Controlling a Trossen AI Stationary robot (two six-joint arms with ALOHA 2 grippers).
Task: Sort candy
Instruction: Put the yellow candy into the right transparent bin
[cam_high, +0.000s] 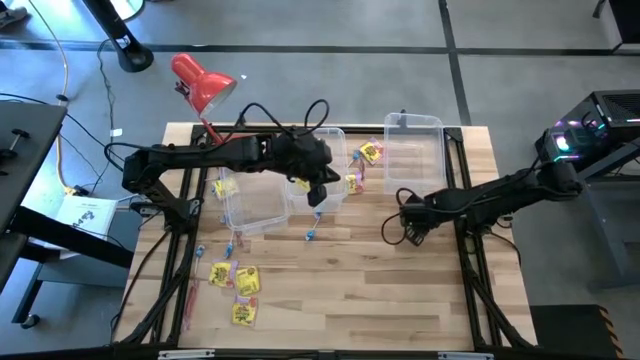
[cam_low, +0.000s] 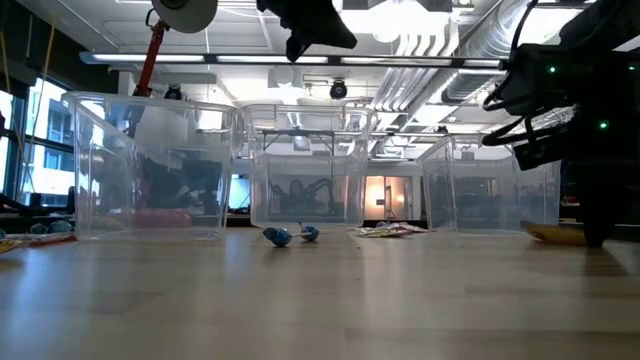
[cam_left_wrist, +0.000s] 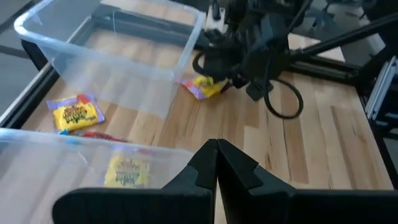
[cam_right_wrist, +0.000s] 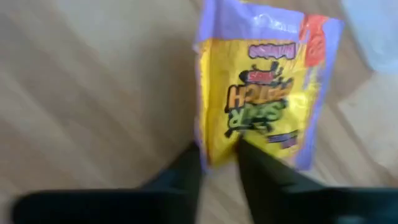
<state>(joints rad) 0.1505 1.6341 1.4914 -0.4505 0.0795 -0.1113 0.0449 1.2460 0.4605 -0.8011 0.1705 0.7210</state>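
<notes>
Right claw (cam_right_wrist: 217, 163) pinches yellow packet (cam_right_wrist: 264, 93) — edge only.

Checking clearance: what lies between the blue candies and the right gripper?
High view: bare wood between the blue candies and the right gripper, which pinches a yellow packet.

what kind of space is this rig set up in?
Looks like a robotics lab or open-plan workshop, not a home. The wooden table stands on a grey concrete floor; the low view shows exposed ceiling ducts and strip lighting. A red desk lamp is clamped at the table's far edge.
</notes>
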